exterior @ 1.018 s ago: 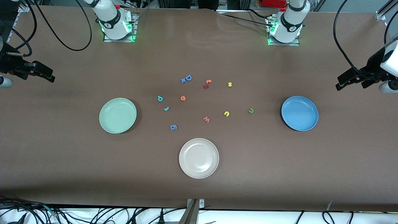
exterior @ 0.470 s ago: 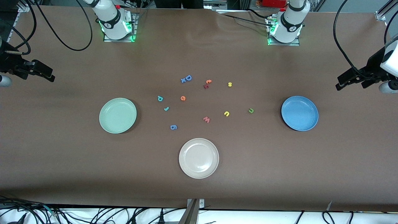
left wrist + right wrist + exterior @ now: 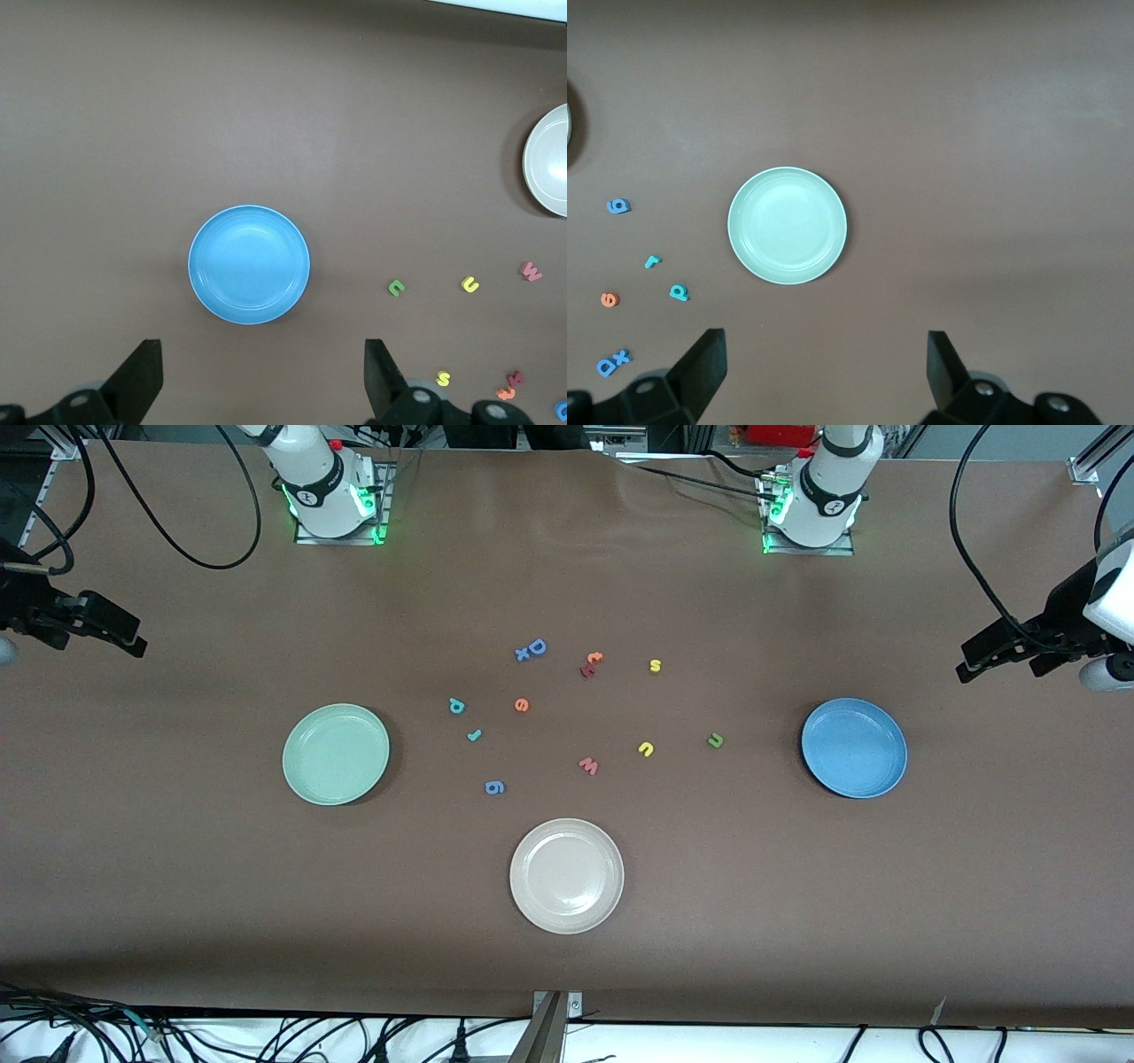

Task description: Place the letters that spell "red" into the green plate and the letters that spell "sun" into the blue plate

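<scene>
On the brown table [image 3: 797, 921] I count three plates and twelve small foam letters, and all plates hold nothing. Going from the right arm's end, the right gripper [image 3: 133, 640] hangs high over the table edge with its fingers [image 3: 700, 367] spread wide and gripping nothing; the arm is rising slowly. Next lies the green plate [image 3: 336, 754], flat. Near it are the teal "d" [image 3: 456, 706], the teal "r" [image 3: 474, 734] a little nearer to the camera with its stem slanted, and the orange "e" [image 3: 521, 705]. A blue "6" shape [image 3: 494, 786] lies nearest the beige-white plate [image 3: 566, 875], and a blue "D" [image 3: 537, 646] touches a small blue "x" [image 3: 522, 654]. In the middle an orange "t" [image 3: 594, 657] leans on a dark red letter [image 3: 586, 670], and a pink-red "w" [image 3: 589, 765] lies nearer to the camera. Then I see the yellow "s" [image 3: 655, 665], the yellow u/n shape [image 3: 646, 749] and the dark green u/n shape [image 3: 715, 740], which is closest to the blue plate [image 3: 853, 747]. The left gripper [image 3: 968, 665] hangs over the table's other end, fingers [image 3: 376, 372] also wide apart and free, directly above the blue plate side; this arm waits.
</scene>
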Action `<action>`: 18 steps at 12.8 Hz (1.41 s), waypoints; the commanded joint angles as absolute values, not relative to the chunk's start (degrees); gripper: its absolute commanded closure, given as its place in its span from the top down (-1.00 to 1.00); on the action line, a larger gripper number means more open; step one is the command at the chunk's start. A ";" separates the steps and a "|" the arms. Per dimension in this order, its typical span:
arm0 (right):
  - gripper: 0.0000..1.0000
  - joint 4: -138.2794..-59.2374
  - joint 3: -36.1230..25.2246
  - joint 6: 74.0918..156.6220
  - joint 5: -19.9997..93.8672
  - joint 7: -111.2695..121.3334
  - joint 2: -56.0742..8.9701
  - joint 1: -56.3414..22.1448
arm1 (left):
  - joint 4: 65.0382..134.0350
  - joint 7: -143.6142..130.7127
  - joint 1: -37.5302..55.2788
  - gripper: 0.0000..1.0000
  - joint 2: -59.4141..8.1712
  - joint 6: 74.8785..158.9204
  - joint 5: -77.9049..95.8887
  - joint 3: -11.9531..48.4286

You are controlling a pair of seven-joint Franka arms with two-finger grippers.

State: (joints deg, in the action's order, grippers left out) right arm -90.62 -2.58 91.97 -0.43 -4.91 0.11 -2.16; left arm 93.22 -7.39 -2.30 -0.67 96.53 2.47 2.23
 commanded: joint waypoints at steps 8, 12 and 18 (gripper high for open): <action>1.00 -90.62 -2.38 87.63 0.70 -4.49 0.97 -1.93 | 92.02 -7.56 -2.20 1.00 -1.32 96.15 2.02 2.37; 1.00 -90.62 -3.68 87.98 1.40 -5.27 0.79 -1.84 | 92.02 -7.73 -2.02 1.00 -1.23 95.98 2.02 2.46; 1.00 -88.52 -4.65 91.06 0.79 -4.75 0.62 -1.41 | 91.93 -7.82 -1.93 1.00 -1.23 95.27 2.02 2.46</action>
State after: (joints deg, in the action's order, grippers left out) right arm -90.58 -3.94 91.11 0.21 -5.00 0.70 -2.10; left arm 93.22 -7.39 -2.18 -0.70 96.38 2.47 2.40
